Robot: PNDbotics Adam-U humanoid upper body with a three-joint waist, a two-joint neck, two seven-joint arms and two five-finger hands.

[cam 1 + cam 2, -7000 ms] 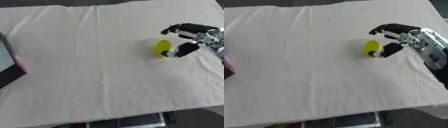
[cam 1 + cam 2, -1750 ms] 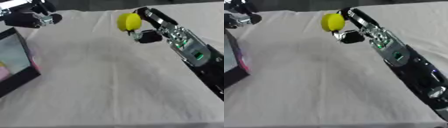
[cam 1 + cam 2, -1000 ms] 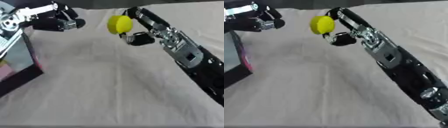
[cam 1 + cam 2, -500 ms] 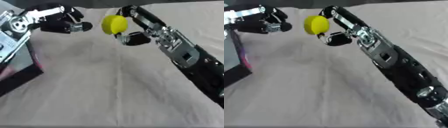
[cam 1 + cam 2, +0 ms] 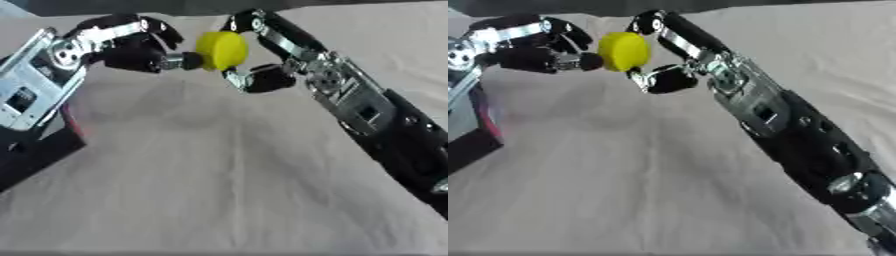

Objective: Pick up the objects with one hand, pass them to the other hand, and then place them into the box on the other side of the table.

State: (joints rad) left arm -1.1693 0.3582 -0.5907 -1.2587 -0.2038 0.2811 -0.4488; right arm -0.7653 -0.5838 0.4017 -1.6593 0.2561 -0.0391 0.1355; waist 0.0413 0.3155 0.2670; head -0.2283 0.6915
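A round yellow object [image 5: 221, 49] is held above the white cloth, high in the middle of the view. My right hand [image 5: 262, 60] reaches in from the right, its fingers and thumb curled round the object's right side. My left hand [image 5: 131, 47] comes from the left with curled fingers, and one fingertip [image 5: 189, 60] touches the object's left edge. The dark box [image 5: 35, 145] stands at the left edge, partly behind my left forearm.
A white cloth [image 5: 219, 190] covers the table, with shadows under both hands. The box shows a pink strip [image 5: 485, 117] on its side. My right forearm [image 5: 798, 145] crosses the right half of the view.
Both hands have drawn together. My right hand carried the yellow object leftward, and my left hand came in from the left until a fingertip met it.
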